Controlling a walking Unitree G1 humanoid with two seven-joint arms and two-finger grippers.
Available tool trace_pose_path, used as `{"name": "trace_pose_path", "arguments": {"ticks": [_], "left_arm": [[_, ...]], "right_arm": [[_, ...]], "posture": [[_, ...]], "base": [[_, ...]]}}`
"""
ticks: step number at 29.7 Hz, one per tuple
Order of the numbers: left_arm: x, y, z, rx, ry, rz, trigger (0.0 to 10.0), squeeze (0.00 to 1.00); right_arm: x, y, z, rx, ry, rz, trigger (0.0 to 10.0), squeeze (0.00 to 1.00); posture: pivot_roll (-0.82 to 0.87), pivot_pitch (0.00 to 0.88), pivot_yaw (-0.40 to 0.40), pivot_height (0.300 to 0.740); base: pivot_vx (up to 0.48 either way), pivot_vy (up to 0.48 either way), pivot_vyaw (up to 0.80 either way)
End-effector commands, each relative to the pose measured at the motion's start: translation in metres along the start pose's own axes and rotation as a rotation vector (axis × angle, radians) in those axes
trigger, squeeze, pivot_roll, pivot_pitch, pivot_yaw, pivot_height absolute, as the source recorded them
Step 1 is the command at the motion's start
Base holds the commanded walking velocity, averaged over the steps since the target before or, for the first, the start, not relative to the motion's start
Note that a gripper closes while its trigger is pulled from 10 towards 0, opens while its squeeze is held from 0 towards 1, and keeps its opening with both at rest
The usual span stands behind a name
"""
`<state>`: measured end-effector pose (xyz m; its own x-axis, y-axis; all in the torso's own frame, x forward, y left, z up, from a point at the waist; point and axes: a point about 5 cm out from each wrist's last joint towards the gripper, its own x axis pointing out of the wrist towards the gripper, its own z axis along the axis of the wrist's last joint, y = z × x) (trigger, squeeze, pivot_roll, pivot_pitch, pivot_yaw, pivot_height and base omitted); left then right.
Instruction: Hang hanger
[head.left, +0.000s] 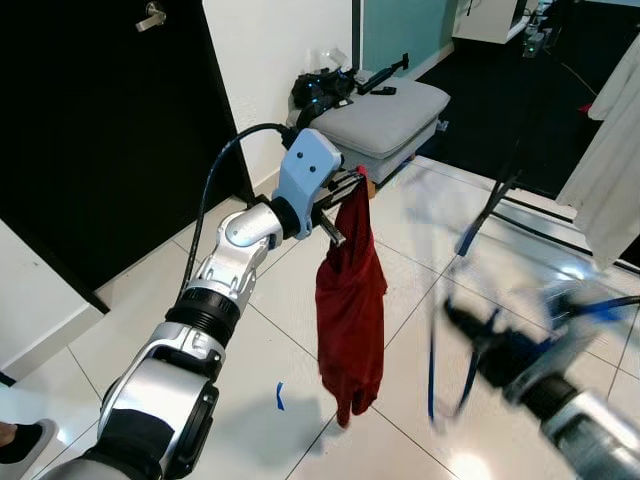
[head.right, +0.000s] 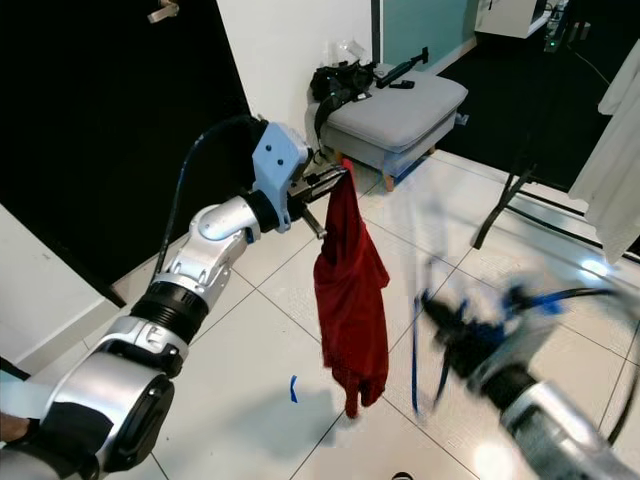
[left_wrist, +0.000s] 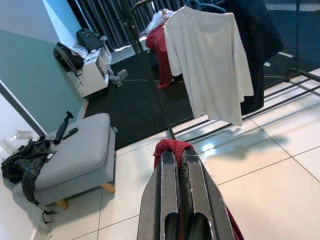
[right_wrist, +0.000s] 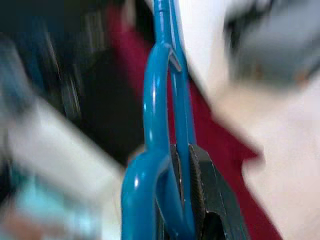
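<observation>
My left gripper (left_wrist: 178, 157) pinches a red garment (left_wrist: 172, 146) between closed fingers above the tiled floor (left_wrist: 270, 185). Beyond, a white shirt (left_wrist: 210, 55) hangs on a clothes rack (left_wrist: 145, 65), near a grey ottoman (left_wrist: 75, 155) bearing a black bag (left_wrist: 22, 162).

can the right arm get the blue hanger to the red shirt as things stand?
Probably yes. The left gripper holds the red cloth shirt up in open air, hanging free above the white tiled floor. The right gripper, shut on the blue plastic hanger, is beside it with nothing between, though it is motion-blurred.
</observation>
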<state>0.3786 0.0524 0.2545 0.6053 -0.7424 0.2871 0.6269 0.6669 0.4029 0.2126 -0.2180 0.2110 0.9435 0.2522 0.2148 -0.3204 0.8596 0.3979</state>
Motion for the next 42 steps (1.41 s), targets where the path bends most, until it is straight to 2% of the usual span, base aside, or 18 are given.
{"name": "trace_pose_path", "arguments": {"ticks": [1,3,7,8,9,10,12,14,15,16,18,19,20,22,24,28,30,42], "left_arm": [[-0.004,0.003,-0.002,0.007,0.003,0.006,10.0,0.0],[-0.003,0.004,-0.001,-0.001,-0.002,0.011,10.0,0.0],[0.006,0.004,0.013,-0.144,-0.057,0.035,10.0,0.0],[0.006,0.004,0.013,-0.144,-0.057,0.035,10.0,0.0],[0.012,0.001,0.02,-0.203,-0.07,0.027,10.0,0.0],[0.012,0.001,0.02,-0.203,-0.07,0.027,10.0,0.0],[0.021,-0.004,0.032,-0.289,-0.082,0.015,10.0,0.0],[0.021,-0.004,0.032,-0.289,-0.082,0.015,10.0,0.0],[0.027,-0.005,0.04,-0.332,-0.087,0.014,10.0,0.0],[0.027,-0.005,0.04,-0.332,-0.087,0.014,10.0,0.0],[0.04,-0.004,0.055,-0.459,-0.076,0.046,10.0,0.0],[0.04,-0.004,0.055,-0.459,-0.076,0.046,10.0,0.0],[0.044,-0.002,0.06,-0.544,-0.066,0.061,10.0,0.0],[0.044,-0.002,0.06,-0.544,-0.066,0.061,10.0,0.0],[0.049,0.001,0.07,-0.612,-0.064,0.057,10.0,0.0],[0.051,0.0,0.081,-0.625,-0.079,0.023,10.0,0.0],[0.054,-0.002,0.099,-0.619,-0.097,-0.02,10.0,0.0],[0.05,-0.005,0.116,-0.655,-0.093,-0.04,10.0,0.0]], "right_arm": [[-0.004,-0.002,0.006,0.017,-0.055,-0.017,10.0,0.0],[-0.005,-0.005,0.01,0.035,-0.101,-0.036,10.0,0.0],[-0.002,-0.005,0.038,0.196,-0.401,0.004,10.0,0.0],[-0.002,-0.005,0.038,0.196,-0.401,0.004,10.0,0.0],[0.001,-0.001,0.042,0.231,-0.445,0.046,10.0,0.0],[0.001,-0.001,0.042,0.231,-0.445,0.046,10.0,0.0],[0.008,0.006,0.046,0.283,-0.491,0.115,10.0,0.0],[0.008,0.006,0.046,0.283,-0.491,0.115,10.0,0.0],[0.012,0.009,0.048,0.307,-0.507,0.153,10.0,0.0],[0.012,0.009,0.048,0.307,-0.507,0.153,10.0,0.0],[0.021,0.016,0.054,0.347,-0.544,0.225,10.0,0.0],[0.021,0.016,0.054,0.347,-0.544,0.225,10.0,0.0],[0.024,0.018,0.057,0.354,-0.56,0.246,10.0,0.0],[0.024,0.018,0.057,0.354,-0.56,0.246,10.0,0.0],[0.028,0.019,0.062,0.354,-0.58,0.266,10.0,0.0],[0.032,0.021,0.064,0.333,-0.581,0.274,10.0,0.0],[0.04,0.025,0.065,0.254,-0.55,0.281,10.0,0.0],[0.049,0.027,0.062,0.163,-0.491,0.27,10.0,0.0]], "posture": [[-0.12,0.155,0.134,0.74],[-0.12,0.156,0.136,0.74],[-0.1,0.151,0.141,0.74],[-0.1,0.151,0.141,0.74],[-0.1,0.146,0.142,0.74],[-0.1,0.146,0.142,0.74],[-0.09,0.143,0.139,0.74],[-0.09,0.143,0.139,0.74],[-0.09,0.14,0.139,0.74],[-0.09,0.14,0.139,0.74],[-0.09,0.136,0.141,0.74],[-0.09,0.136,0.141,0.74],[-0.09,0.133,0.142,0.74],[-0.09,0.133,0.142,0.74],[-0.09,0.129,0.144,0.74],[-0.08,0.128,0.145,0.74],[-0.08,0.127,0.141,0.74],[-0.08,0.131,0.129,0.74]], "base": [[0.0,0.0,0.0],[0.0,0.0,0.0],[0.0,0.0,0.0],[0.0,0.0,0.0],[0.0,0.0,0.0],[0.0,0.0,0.0],[0.0,0.0,0.0],[0.0,0.0,0.0],[0.0,0.0,0.0],[0.0,0.0,0.0],[0.0,0.0,0.0],[0.0,0.0,0.0],[0.0,0.0,0.0],[0.0,0.0,0.0],[0.0,0.0,0.0],[0.0,0.0,0.0],[0.0,0.0,0.0],[0.0,0.0,0.0]]}}
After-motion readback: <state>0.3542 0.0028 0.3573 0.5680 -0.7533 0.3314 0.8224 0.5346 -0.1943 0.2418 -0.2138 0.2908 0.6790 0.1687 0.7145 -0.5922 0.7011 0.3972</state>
